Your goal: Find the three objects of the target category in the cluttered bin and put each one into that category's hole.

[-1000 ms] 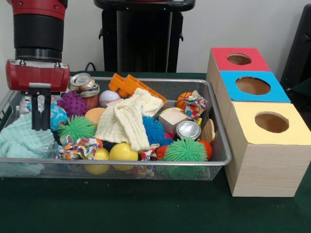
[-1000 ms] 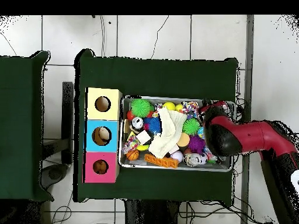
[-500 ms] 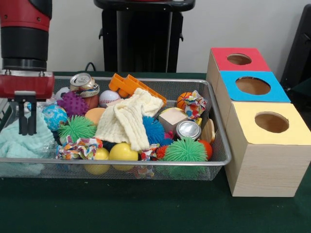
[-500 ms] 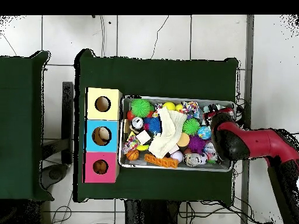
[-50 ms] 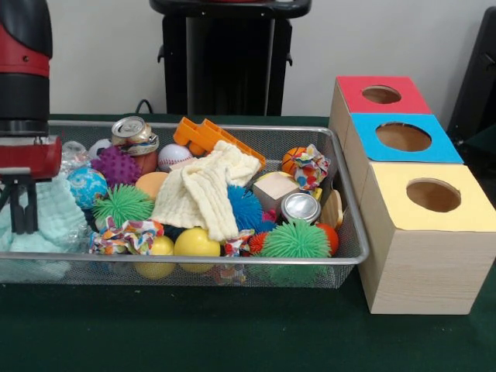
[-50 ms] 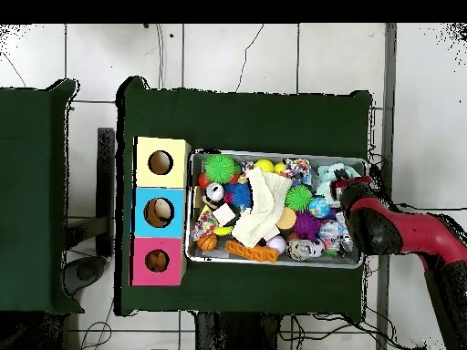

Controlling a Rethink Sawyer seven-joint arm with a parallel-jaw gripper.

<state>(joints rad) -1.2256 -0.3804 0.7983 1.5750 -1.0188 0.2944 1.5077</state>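
Since a second ago, the arm [image 5: 23,70] has slid toward the frame's left edge. Its gripper [image 5: 22,208], jaws narrow and apparently empty, hangs over the mint cloth [image 5: 46,221] at the bin [image 5: 232,263]'s left end. Lowering straight down suits soft fabric. Centre-frame, the cream cloth [image 5: 205,190] runs diagonally.

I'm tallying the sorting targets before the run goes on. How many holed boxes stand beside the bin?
3, in a row beside the bin: the yellow box nearest the camera, the blue box in the middle, the red box farthest back.
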